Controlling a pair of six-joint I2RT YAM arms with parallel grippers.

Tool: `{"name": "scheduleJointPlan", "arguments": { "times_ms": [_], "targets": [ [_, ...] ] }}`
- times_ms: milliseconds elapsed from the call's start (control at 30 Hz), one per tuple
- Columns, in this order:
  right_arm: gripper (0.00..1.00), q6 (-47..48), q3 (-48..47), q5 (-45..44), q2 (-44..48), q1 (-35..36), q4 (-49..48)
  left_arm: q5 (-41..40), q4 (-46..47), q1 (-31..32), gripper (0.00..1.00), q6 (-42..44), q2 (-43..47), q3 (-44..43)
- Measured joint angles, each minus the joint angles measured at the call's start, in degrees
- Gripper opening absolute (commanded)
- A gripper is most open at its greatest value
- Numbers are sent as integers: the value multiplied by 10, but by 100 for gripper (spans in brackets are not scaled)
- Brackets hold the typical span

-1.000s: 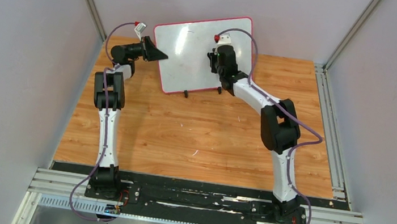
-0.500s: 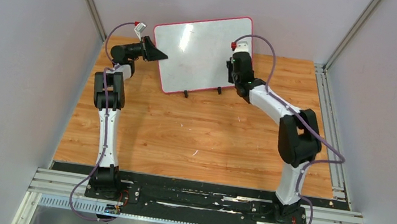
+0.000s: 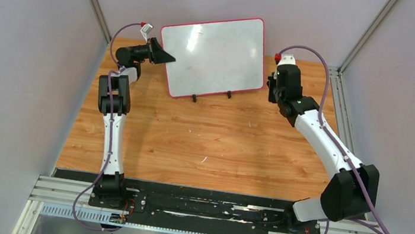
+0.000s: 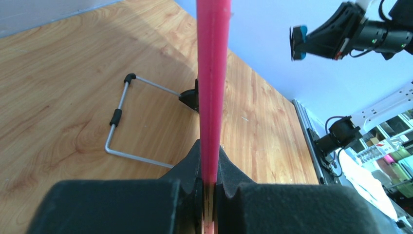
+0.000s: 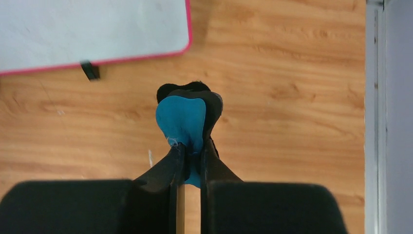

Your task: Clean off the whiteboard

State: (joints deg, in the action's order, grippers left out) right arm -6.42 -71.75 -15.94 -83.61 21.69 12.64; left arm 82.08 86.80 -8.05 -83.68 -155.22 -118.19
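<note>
Left gripper [image 3: 169, 58] clamped on the whiteboard [image 3: 215, 55], right gripper [image 5: 191, 152] clamped on a blue eraser [image 5: 181, 119].

Each gripper is pressed nearly together, pinching only what it holds. Between the left gripper's fingers the board's red-pink frame [image 4: 213, 73] runs straight up and away, seen edge-on. The board stands propped just to the right of that gripper on the wooden counter [image 3: 219, 148], resting on two small black feet [image 3: 195, 98]. A wire stand [image 4: 119, 122] is on the side turned away from the right gripper. The eraser's blue face sticks out ahead of the right gripper's fingertips, with its black body behind. From the right gripper the board lies to the left, its right edge near but apart from the eraser. The board's face shows glossy white with a streak of glare, and the eraser's blue face is plain.
</note>
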Motion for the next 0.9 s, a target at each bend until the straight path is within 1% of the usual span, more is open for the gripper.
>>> {"name": "scheduleJointPlan", "arguments": {
  "times_ms": [200,333,467,567,667,800,900],
  "targets": [
    [1,-16,63,15,60,-19,132,0,0,0,0,0,0,0],
    [1,-40,111,34,104,-26,180,0,0,0,0,0,0,0],
    [2,-60,177,66,137,-30,191,0,0,0,0,0,0,0],
    [4,-73,227,98,136,-31,189,0,0,0,0,0,0,0],
    [10,-84,256,124,120,-31,189,0,0,0,0,0,0,0],
    [16,-90,264,151,87,-31,181,0,0,0,0,0,0,0],
    [23,-94,267,163,69,-31,171,0,0,0,0,0,0,0]
  ]
}}
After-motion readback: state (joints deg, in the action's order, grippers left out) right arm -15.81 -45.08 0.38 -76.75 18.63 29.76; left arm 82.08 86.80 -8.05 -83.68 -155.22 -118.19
